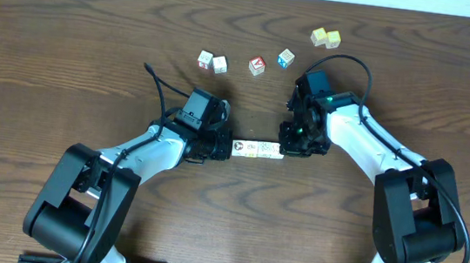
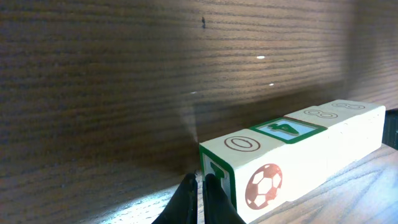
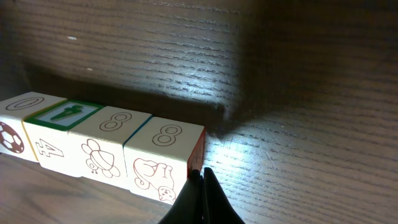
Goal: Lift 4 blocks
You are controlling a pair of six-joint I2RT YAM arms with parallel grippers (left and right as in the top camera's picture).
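Four white picture blocks (image 1: 257,149) form one tight row end to end at the middle of the table. My left gripper (image 1: 221,148) is shut, its closed fingertips pressed against the row's left end. My right gripper (image 1: 289,149) is shut too and presses on the right end. The left wrist view shows the closed left gripper (image 2: 200,186) against the green-edged end face of the blocks (image 2: 292,155). In the right wrist view the right gripper (image 3: 203,180) meets the red-edged end of the blocks (image 3: 106,140). The row seems to hang slightly above the wood, its shadow cast behind it.
Loose cubes lie further back: two white ones with pink-red edges (image 1: 212,62), a red-faced one (image 1: 257,65), a blue-sided one (image 1: 286,59) and two pale yellow ones (image 1: 325,38). A black cable (image 1: 157,84) loops by the left arm.
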